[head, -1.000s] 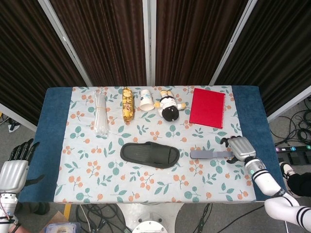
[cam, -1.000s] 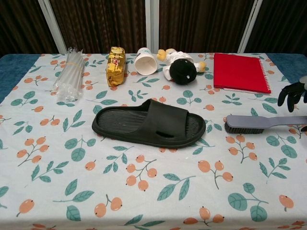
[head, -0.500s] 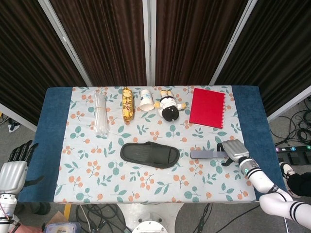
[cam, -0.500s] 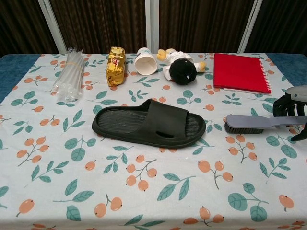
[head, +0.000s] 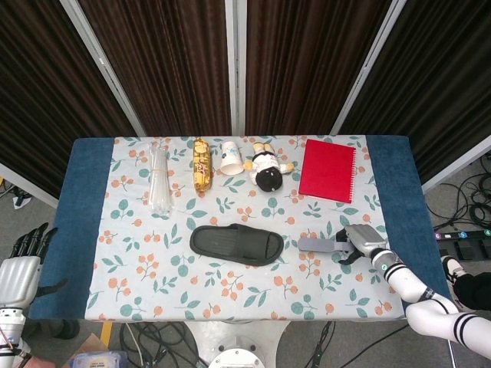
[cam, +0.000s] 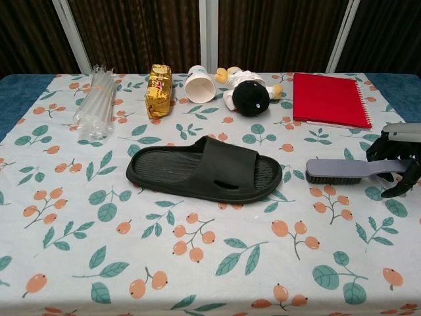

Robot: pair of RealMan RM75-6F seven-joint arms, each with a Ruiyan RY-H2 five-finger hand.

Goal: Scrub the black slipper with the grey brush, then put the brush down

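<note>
The black slipper [head: 237, 244] [cam: 205, 170] lies flat in the middle of the floral cloth, sole down. To its right the grey brush [head: 316, 244] [cam: 337, 171] lies on the cloth with its bristle head toward the slipper. My right hand [head: 357, 241] [cam: 396, 164] is at the handle end, fingers curled over the handle and thumb under it, gripping it. A gap of cloth separates brush head and slipper. My left hand [head: 21, 270] hangs off the table's near left corner, fingers apart, holding nothing.
Along the far side lie a bundle of clear straws [head: 158, 180], a gold packet [head: 202, 163], a tipped paper cup [head: 232, 157], a plush doll [head: 267, 169] and a red notebook [head: 327, 170]. Blue table edges [head: 80, 199] flank the cloth.
My right hand slid left along the handle and closed its fingers around it. The brush shifted slightly toward the slipper. The left hand sank a little.
</note>
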